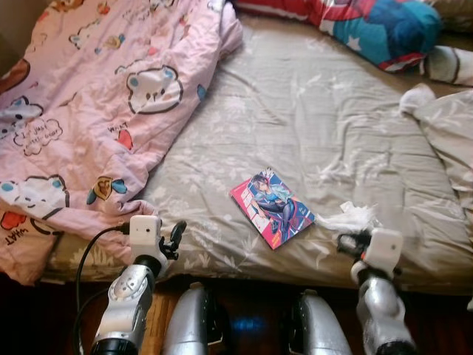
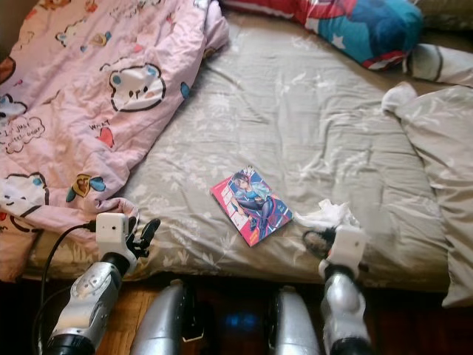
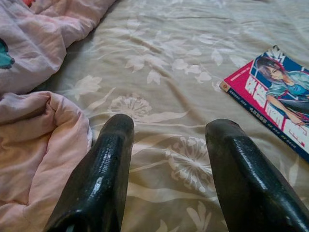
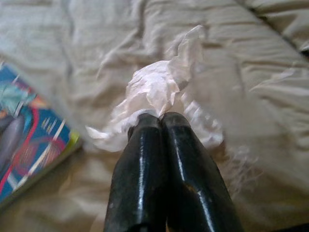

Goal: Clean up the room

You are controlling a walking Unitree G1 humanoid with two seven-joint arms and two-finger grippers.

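Grey floral bedsheet covers a mattress seen from above, at the robot's knees. On the robot's left, a pink cartoon-bear duvet lies rumpled across the bed. A red and blue pillow sits at the far edge, and a grey pillow lies on the right. A comic book with a colourful cover lies flat near the middle of the near edge. Just to its right is a crumpled white tissue. The right gripper sits at the tissue with its two black fingers pressed together, pinching the paper. The left gripper hovers over the sheet beside the duvet's edge, fingers spread apart and holding nothing.
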